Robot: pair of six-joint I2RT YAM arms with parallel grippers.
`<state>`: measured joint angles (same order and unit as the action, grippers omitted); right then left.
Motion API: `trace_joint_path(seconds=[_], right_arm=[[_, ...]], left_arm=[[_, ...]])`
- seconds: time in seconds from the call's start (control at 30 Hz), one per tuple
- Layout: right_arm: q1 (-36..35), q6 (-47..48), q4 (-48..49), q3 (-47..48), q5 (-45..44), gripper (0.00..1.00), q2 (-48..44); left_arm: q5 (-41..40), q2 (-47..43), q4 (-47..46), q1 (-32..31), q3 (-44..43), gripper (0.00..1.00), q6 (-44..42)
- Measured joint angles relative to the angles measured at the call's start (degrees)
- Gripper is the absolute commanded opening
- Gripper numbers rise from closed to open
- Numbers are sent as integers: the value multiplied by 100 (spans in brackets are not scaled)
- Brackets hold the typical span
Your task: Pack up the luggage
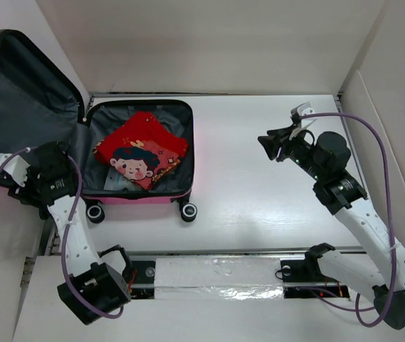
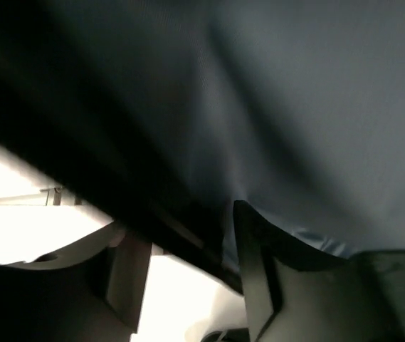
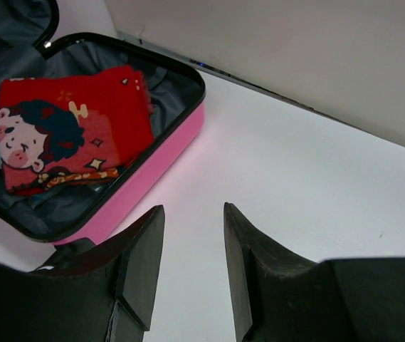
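Observation:
The pink luggage point(image 1: 139, 199) lies open at the table's left, its lid point(image 1: 24, 100) raised and showing the dark grey lining. A folded red cartoon-print cloth point(image 1: 142, 147) rests in the base. My left gripper point(image 1: 24, 182) is at the lid's lower edge. In the left wrist view its fingers point(image 2: 255, 278) stand apart, with the lid's black rim point(image 2: 181, 228) crossing between them and grey lining point(image 2: 295, 107) above. My right gripper point(image 1: 267, 145) hovers open over the bare table right of the luggage point(image 3: 166, 153), nothing between its fingers point(image 3: 141, 263). The right wrist view also shows the cloth point(image 3: 67, 121).
White walls point(image 1: 216, 43) box in the table at the back and right. The luggage's black wheels point(image 1: 188, 211) point toward the near edge. A foil-taped strip point(image 1: 216, 278) runs between the arm bases. A purple cable point(image 1: 373, 135) loops off the right arm.

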<state>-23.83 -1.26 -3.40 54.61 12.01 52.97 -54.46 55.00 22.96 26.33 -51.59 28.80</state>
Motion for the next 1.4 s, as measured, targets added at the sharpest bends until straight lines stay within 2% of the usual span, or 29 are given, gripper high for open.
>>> trace_joint_path(seconds=[0.1, 0.13, 0.2, 0.23, 0.33, 0.37, 0.4, 0.57, 0.7, 0.8, 0.93, 1.13, 1.3, 1.4], right_arm=[[-101, 72, -17, 7, 87, 45, 9], [-118, 96, -17, 13, 107, 45, 24], [-157, 129, -24, 39, 142, 45, 70], [-177, 144, -24, 48, 151, 45, 98], [-208, 170, -33, 61, 153, 45, 188], [-212, 175, -50, 70, 146, 45, 225], [-214, 175, -48, 74, 146, 45, 262], [-221, 173, -52, 96, 85, 46, 490], [-254, 173, -92, 107, -24, 46, 669], [-254, 170, -120, 107, -114, 46, 691], [-254, 168, -118, 122, -151, 48, 719], [-254, 170, -122, 177, -214, 50, 933], [-284, 157, -133, 212, -282, 58, 1145], [-317, 162, -151, 243, -317, 58, 1270]], left_arm=[[92, 164, 9, 81, -372, 27, -90], [136, 179, -20, 72, -479, 18, -109], [136, 127, -42, 7, -522, 9, -199], [162, 85, -79, -44, -520, 0, -240], [57, -111, -310, -501, -435, 0, -485], [-162, -275, -433, -1012, -319, 0, -713], [-203, -308, -435, -1117, -302, 0, -754], [-1792, -348, -501, -3279, -79, 0, -1484], [-2264, -413, -507, -4238, 52, 0, -1816], [-1963, -780, -586, -4345, 188, 0, -2090], [-1086, -1233, -529, -4332, 275, 0, -2605], [94, -1119, -474, -4358, 131, 0, -3237], [238, -651, -385, -5261, -39, 0, -3508], [789, -227, -208, -5683, -151, 14, -3521]])
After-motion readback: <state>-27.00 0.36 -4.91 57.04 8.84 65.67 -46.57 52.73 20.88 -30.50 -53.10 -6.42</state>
